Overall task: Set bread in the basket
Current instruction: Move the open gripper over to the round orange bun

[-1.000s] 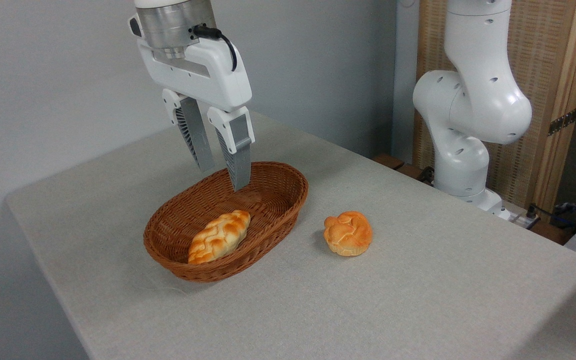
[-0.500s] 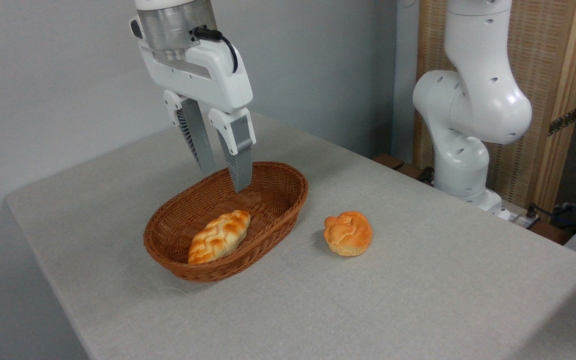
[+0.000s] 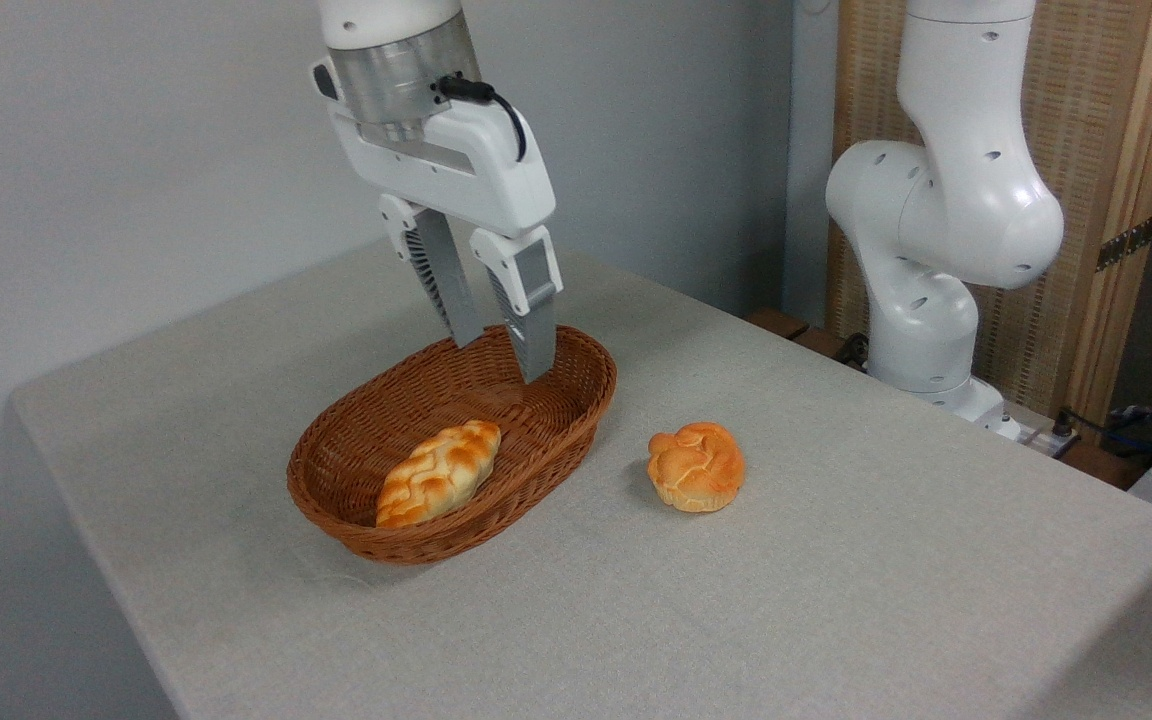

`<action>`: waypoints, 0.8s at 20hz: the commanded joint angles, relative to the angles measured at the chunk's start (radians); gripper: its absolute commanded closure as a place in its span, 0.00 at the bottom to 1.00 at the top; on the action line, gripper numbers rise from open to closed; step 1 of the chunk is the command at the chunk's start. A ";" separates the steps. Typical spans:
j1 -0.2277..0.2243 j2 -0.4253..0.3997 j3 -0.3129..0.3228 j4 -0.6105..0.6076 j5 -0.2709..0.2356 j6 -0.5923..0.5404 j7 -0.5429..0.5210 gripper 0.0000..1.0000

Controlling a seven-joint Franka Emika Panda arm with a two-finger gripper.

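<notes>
The gripper is hanging with jaws parted and empty, seemingly above the basket rim. The bread is sitting on the table, lower right of the jaws.

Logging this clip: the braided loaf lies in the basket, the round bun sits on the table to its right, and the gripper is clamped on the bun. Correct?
Not quite. The camera view shows the gripper open and empty, above the basket's far end, apart from the round bun. The braided loaf does lie in the basket, and the bun sits on the table to its right.
</notes>
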 commanded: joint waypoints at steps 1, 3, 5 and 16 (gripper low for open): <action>-0.008 -0.095 0.007 -0.124 0.007 0.044 0.045 0.00; -0.006 -0.143 0.009 -0.181 0.007 0.053 0.090 0.00; -0.006 -0.199 0.009 -0.270 0.008 0.098 0.099 0.00; -0.010 -0.411 0.058 -0.618 0.011 0.196 0.262 0.00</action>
